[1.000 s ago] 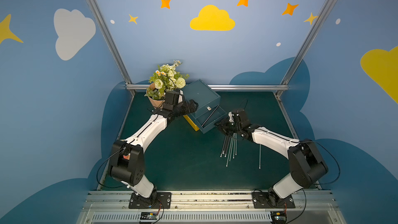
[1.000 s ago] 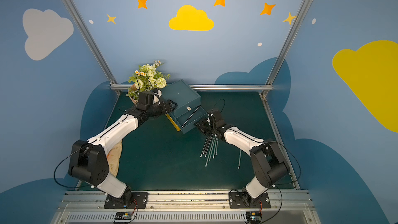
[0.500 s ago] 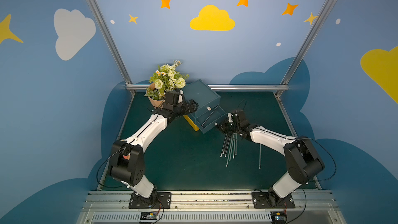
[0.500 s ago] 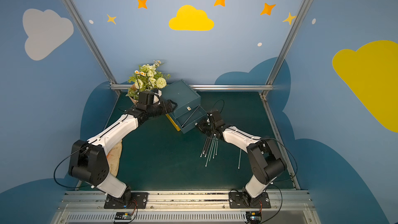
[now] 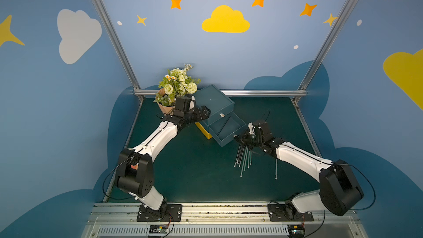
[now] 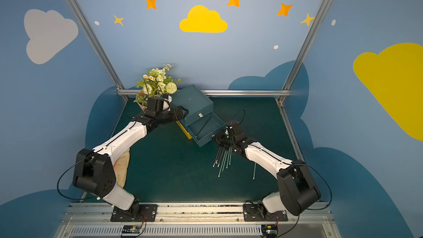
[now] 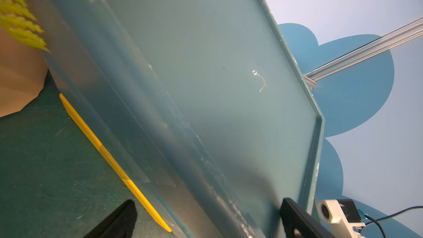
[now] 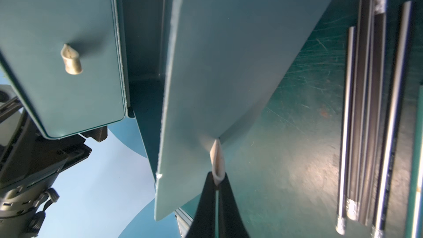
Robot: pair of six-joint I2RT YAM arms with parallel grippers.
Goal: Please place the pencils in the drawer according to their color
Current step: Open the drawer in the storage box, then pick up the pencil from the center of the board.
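A teal drawer cabinet (image 5: 214, 101) (image 6: 192, 101) stands at the back of the mat, its lower drawer (image 5: 229, 131) (image 6: 206, 129) pulled out. One dark pencil (image 5: 223, 125) lies slantwise inside it. Several black and pale grey pencils (image 5: 243, 159) (image 6: 223, 159) (image 8: 370, 111) lie side by side on the mat in front, and a single one (image 5: 276, 168) lies further right. My right gripper (image 5: 237, 137) (image 8: 217, 179) is shut on the drawer's white pull tab (image 8: 217, 159). My left gripper (image 5: 206, 112) (image 7: 208, 202) is open, its fingers straddling the cabinet's left side.
A flower bouquet (image 5: 177, 88) in a paper cone stands just behind my left wrist. A yellow base (image 5: 202, 129) shows under the cabinet. The closed upper drawer has its own tab (image 8: 71, 59). A beige cloth (image 6: 122, 168) lies by the left arm. A metal rail (image 5: 263, 92) borders the back.
My right gripper has pulled the open drawer further out by its pull tab. The left arm and the pencils on the mat have stayed where they were.
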